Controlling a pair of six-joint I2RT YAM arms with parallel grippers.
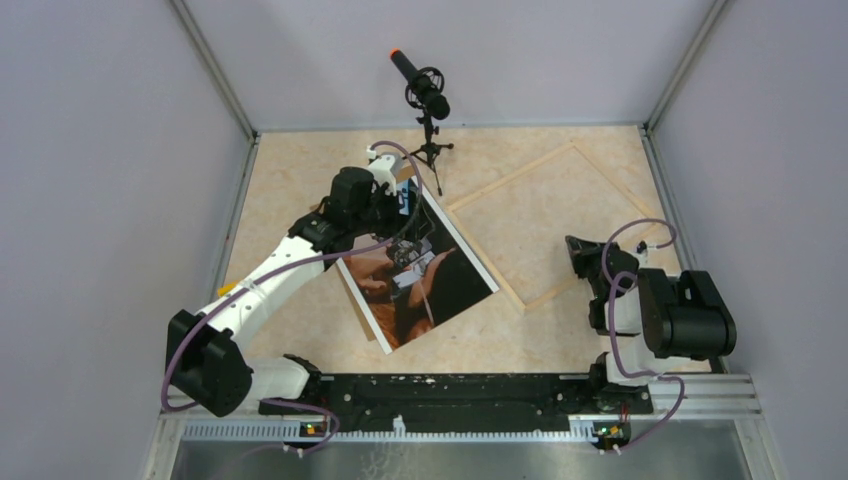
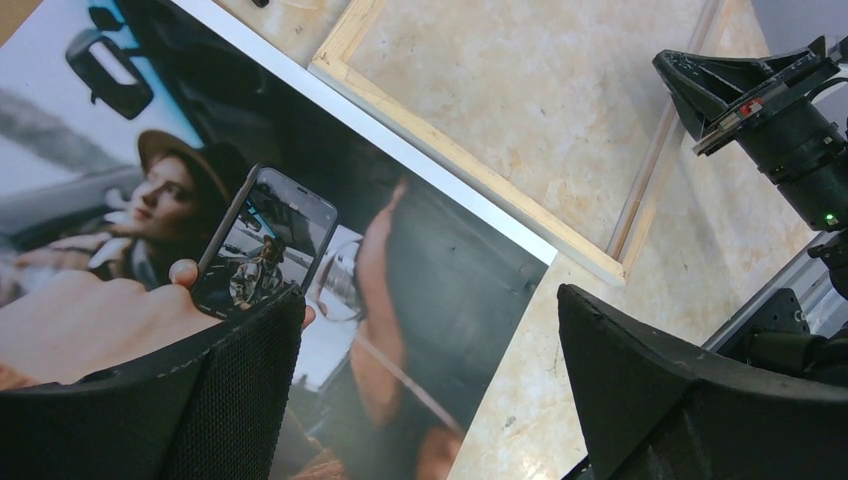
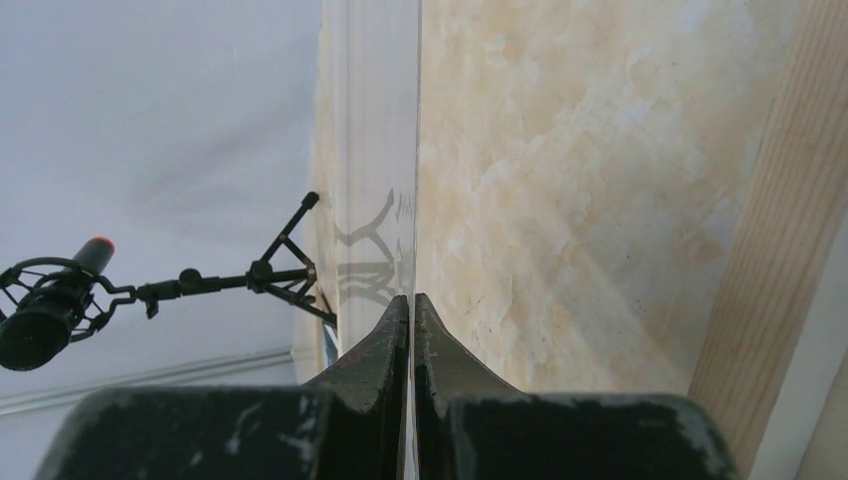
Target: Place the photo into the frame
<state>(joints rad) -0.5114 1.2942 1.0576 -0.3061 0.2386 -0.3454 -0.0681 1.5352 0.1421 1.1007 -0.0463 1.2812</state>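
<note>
1. The right end effector [image 3: 411, 305] is pressed shut at the near right edge of the frame [image 2: 470, 168], probably to steady it. Whether it pinches anything cannot be told.
2. The photo [image 1: 440, 290] lies face up on the counter [image 1: 300, 180], just beside the frame's left bar and likely staged for transfer.
3. The left end effector [image 2: 430, 300] hangs wide open directly over the photo, holding nothing.
4. The frame lies flat beyond, with counter showing through it.

Beige table [image 1: 300, 180], frame [image 1: 510, 177], photo [image 1: 440, 290] over brown board [image 1: 356, 298], microphone stand [image 1: 432, 150]

Photo [image 1: 425, 285] face up beside frame [image 1: 560, 225], left arm [image 1: 300, 265] over its top
</note>
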